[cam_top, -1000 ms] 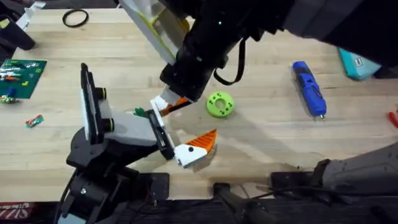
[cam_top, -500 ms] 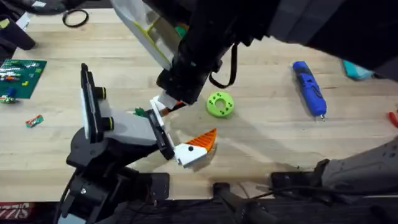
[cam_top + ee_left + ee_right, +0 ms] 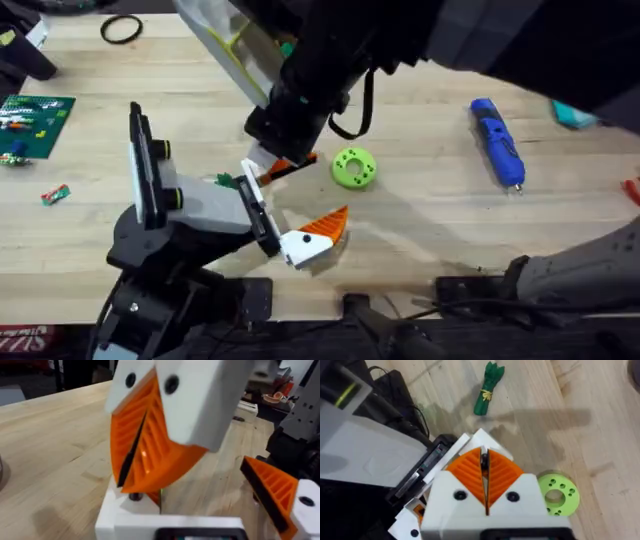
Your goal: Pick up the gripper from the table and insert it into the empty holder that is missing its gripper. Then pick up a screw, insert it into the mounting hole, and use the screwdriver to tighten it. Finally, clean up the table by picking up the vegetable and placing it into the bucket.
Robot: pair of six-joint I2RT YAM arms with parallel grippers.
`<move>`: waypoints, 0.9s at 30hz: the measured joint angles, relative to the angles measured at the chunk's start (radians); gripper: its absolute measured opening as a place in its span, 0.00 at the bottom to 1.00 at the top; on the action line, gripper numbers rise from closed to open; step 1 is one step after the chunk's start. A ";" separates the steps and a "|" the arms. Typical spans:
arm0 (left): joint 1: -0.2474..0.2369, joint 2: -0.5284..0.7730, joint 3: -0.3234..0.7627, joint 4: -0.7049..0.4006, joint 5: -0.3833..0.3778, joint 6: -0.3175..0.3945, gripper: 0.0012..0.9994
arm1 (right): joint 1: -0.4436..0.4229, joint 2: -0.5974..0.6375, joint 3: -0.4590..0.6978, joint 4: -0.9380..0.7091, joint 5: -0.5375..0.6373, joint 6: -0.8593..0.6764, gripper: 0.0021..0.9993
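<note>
My right claw [image 3: 275,162] hangs over the bench [image 3: 430,215], clenched on a screw over the gripper [image 3: 472,445], whose white base sits at the holder [image 3: 258,210]. In the right wrist view its orange pads [image 3: 502,474] meet along a thin seam. My left claw [image 3: 135,467] is open, pads [image 3: 150,450] spread apart. A twin finger [image 3: 322,232] sits on the holder's near end. The screwdriver [image 3: 497,142] lies well apart; a green disc [image 3: 354,167] lies near my right claw.
</note>
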 joint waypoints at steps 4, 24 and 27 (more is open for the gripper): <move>0.000 0.000 0.000 0.000 0.000 0.000 0.98 | 0.000 0.000 0.000 -0.014 0.000 0.000 0.00; 0.000 0.005 0.000 -0.001 0.003 -0.022 0.98 | 0.006 0.026 0.000 0.017 0.000 0.000 0.00; 0.000 0.005 0.000 -0.001 0.003 -0.022 0.98 | 0.006 0.026 0.000 0.017 0.000 0.000 0.00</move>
